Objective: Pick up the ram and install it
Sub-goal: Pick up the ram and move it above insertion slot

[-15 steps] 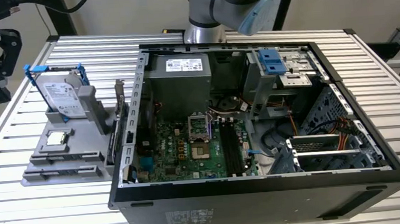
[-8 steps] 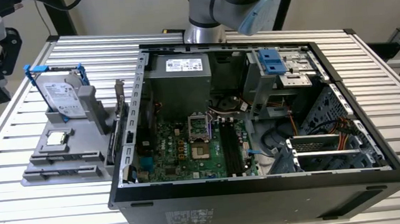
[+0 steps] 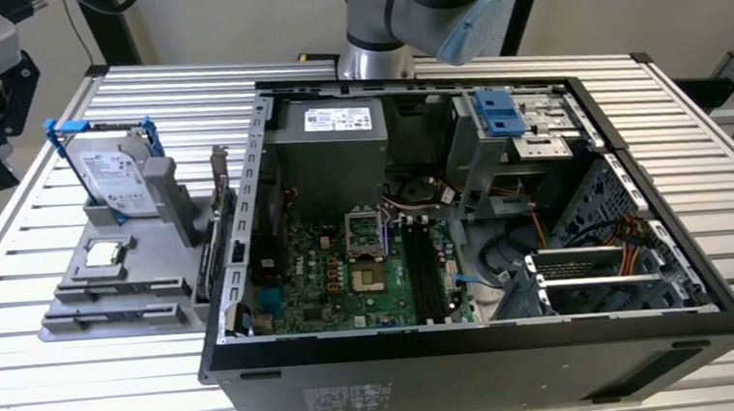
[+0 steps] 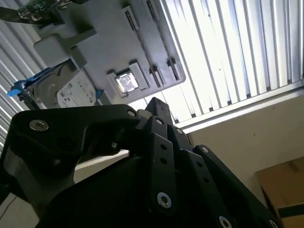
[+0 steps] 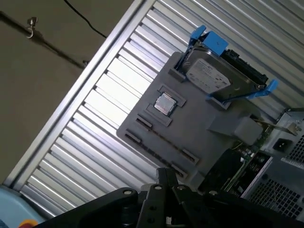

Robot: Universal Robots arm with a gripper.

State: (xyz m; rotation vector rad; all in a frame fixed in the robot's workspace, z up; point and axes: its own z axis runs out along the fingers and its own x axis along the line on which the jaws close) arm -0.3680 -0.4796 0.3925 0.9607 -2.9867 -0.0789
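Note:
The expansion card is a thin board standing on edge beside the tall grey holder, at the side of the fixture nearest the computer case. Its green board edge (image 4: 33, 6) shows in the second wrist view. My gripper (image 3: 2, 129) hangs closed and holds nothing at the exterior view's far left. It is beyond the table's edge and well away from the ram. Its black links (image 4: 142, 166) cross the foreground of both wrist views. The dark memory slots (image 3: 425, 264) lie on the motherboard (image 3: 333, 276) inside the case.
The grey fixture (image 3: 152, 279) also holds a silver hard drive in a blue frame (image 3: 113, 180) and a small square processor (image 3: 106, 253). The open black computer case (image 3: 481, 348) takes up the slatted table's (image 3: 95, 380) middle. The arm's base (image 3: 387, 15) stands behind the case.

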